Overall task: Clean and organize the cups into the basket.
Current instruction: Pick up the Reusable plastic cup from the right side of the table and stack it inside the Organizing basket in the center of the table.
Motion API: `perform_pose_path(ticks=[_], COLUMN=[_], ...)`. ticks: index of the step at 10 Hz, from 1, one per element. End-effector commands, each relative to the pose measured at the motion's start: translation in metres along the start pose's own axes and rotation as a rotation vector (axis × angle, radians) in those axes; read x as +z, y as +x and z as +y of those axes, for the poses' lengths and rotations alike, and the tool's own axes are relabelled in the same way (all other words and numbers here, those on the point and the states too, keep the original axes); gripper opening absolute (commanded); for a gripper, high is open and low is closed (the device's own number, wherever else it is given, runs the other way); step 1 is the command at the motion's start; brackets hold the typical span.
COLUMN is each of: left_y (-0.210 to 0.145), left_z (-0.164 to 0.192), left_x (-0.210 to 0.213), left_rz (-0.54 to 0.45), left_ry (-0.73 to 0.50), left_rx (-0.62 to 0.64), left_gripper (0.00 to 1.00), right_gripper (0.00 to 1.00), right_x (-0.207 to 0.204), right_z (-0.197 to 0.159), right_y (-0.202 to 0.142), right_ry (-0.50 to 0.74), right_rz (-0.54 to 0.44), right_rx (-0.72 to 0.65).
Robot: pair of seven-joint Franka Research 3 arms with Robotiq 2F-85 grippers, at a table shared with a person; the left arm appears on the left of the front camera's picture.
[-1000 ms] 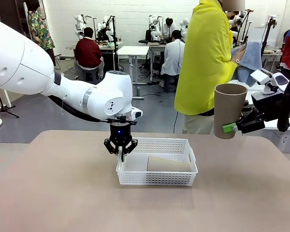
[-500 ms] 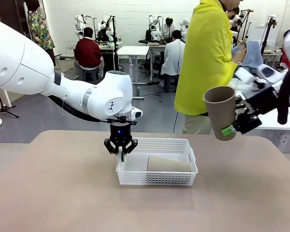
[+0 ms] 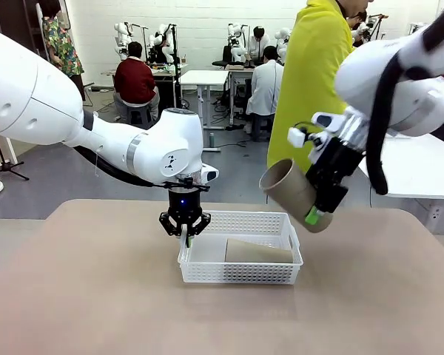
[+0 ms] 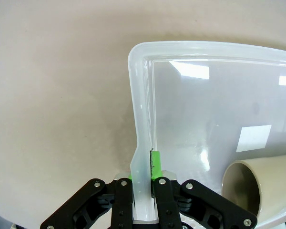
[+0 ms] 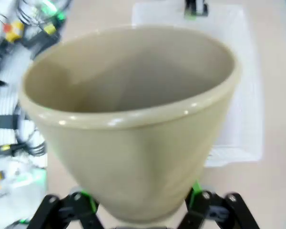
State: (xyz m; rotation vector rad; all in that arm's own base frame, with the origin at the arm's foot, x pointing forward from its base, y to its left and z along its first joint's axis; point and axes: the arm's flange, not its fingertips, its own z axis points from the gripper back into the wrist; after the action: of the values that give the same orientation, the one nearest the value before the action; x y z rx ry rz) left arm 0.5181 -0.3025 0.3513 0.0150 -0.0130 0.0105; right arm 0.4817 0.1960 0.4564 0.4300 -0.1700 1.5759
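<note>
Tan table [image 3: 96,296]; left tool [image 4: 142,171] tight on basket [image 4: 139,95] rim, right tool [image 3: 313,214] around tilted tan cup [image 3: 290,192].

Beige table [image 3: 96,296], white lattice basket [image 3: 240,274] directly on it, near the middle.

1. The left arm [image 3: 74,126] reaches in from the left, its wrist bent straight down over the worktop [image 3: 96,296].
2. The left tool [image 3: 186,235] points downward, its fingers pinched tight on the left end wall of the basket [image 3: 237,275].
3. The right arm [image 3: 399,89] comes in high from the right, its wrist angled down and leftward.
4. The right tool [image 3: 316,213] clasps the narrow end of a tan cup [image 3: 287,188], which is tilted in the air.
</note>
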Motion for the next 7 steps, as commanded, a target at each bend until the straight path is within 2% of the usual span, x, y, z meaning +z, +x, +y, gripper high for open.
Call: perform_pose_path(ticks=[1,4,7], left_y=[-0.001,-0.001,-0.001], left_z=[0.0,0.0,0.0], left_x=[-0.002,-0.002,-0.002], left_rz=[0.003,0.003,0.003], left_ry=[0.005,0.005,0.005], left_rx=[-0.002,-0.002,-0.002], left_gripper=[0.0,0.0,0.0], right_gripper=[0.8,0.8,0.8], right_x=[-0.022,-0.057,-0.07], right_z=[-0.028,-0.037,-0.04], right_y=[0.022,0.055,0.083], right_ry=[0.046,0.052,0.001], right_rz=[0.126,0.241,0.421], right_rx=[-0.033,-0.02,-0.039])
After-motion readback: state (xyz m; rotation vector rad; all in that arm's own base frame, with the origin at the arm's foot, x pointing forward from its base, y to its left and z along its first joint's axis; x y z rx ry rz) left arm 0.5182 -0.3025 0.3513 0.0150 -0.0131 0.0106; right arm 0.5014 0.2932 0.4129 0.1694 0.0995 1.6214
